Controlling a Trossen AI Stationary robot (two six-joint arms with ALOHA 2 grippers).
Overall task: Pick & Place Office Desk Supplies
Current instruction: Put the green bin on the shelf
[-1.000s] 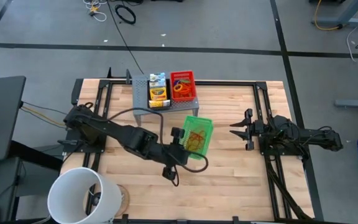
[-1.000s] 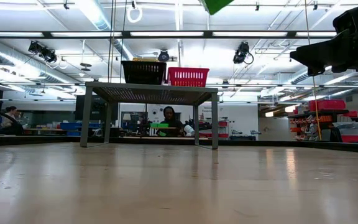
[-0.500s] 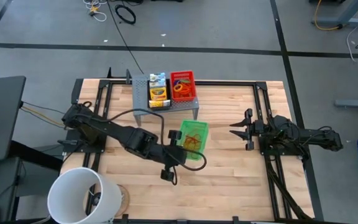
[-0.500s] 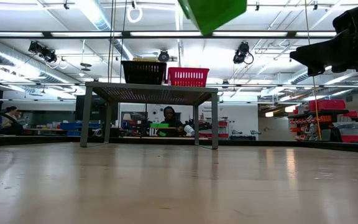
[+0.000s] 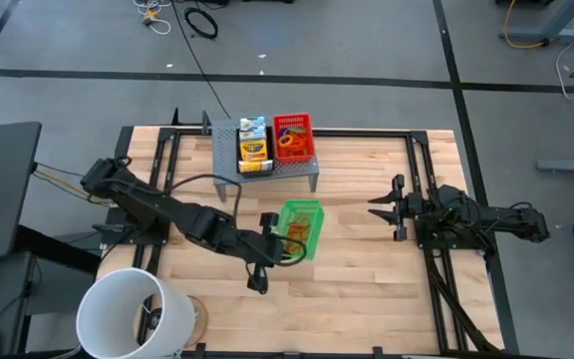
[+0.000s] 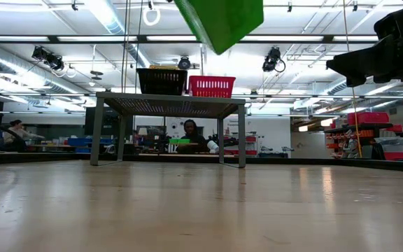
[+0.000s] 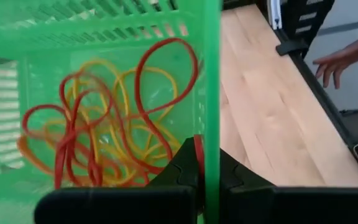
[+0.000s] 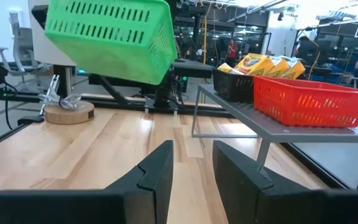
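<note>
A: Presently, the left gripper (image 5: 279, 235) is seen clamped on the side wall of the green mesh tray (image 5: 298, 228), which is held tilted and clear of the table (image 5: 367, 269), just in front of the grey riser (image 5: 229, 152). In the left wrist view one dark finger is noted inside the green wall and one outside it.

B: Contents of the tray?

A: A tangle of rubber bands (image 7: 98, 124), red, orange and yellow, is recorded against the tray's floor. No writing is found on the tray.

B: And the right gripper?

A: The right gripper (image 5: 387, 208) is observed over the table's right side, well apart from the tray, with its fingers parted and nothing between them.

B: What is noted farther out?

A: On the riser, a black mesh tray (image 5: 253, 146) with a yellow-green crayon box (image 5: 254, 148) is set beside a red mesh tray (image 5: 293, 138). Orange rings are seen in the red one. Print is visible on the box, but no word can be read. A white bucket (image 5: 133, 314) is seen at the table's front left corner. A person's hand (image 7: 347, 59) is seen past the table edge in the left wrist view.
</note>
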